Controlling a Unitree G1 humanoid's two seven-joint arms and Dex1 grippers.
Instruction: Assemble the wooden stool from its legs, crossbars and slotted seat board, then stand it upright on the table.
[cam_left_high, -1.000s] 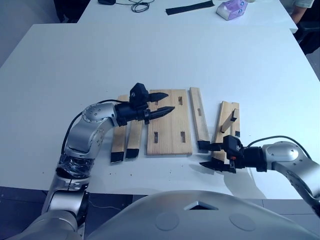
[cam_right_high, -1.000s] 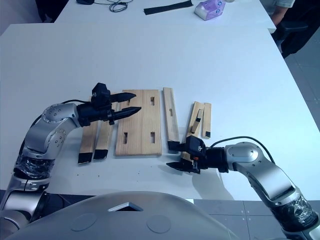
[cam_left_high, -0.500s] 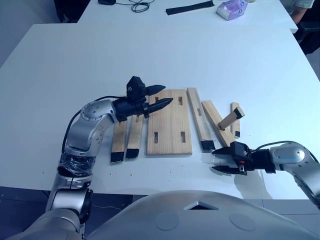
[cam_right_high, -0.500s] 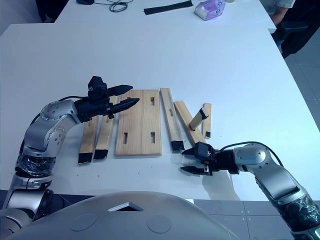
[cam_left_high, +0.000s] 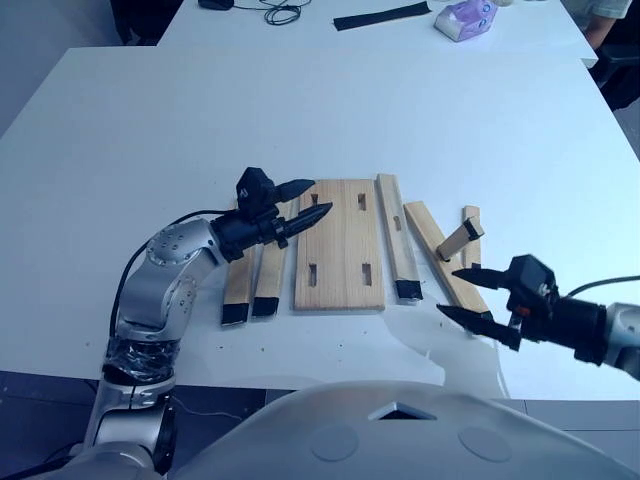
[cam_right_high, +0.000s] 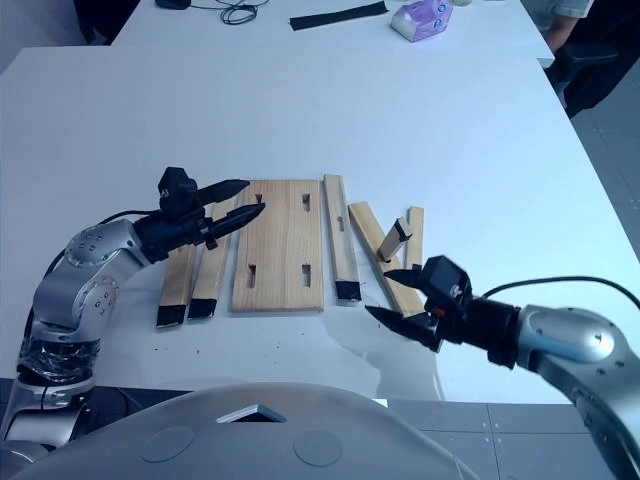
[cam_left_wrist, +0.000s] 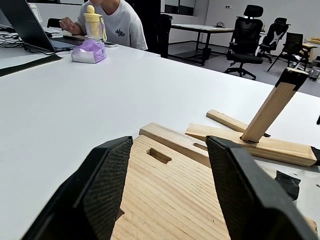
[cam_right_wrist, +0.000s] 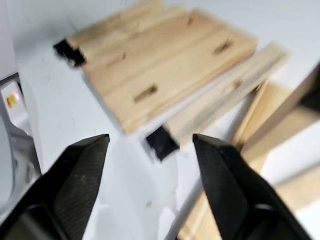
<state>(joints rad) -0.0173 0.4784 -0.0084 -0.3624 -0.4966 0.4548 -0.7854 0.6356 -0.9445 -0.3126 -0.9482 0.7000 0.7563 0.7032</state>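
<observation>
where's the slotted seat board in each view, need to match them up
Left eye view: seat board flat mid-table, left gripper above its far left corner.
Right eye view: seat board, same spot.
Left wrist view: seat board under the open fingers.
Right wrist view: seat board beyond the right gripper.
Shared landmark: black-tipped leg along the board's right edge.
</observation>
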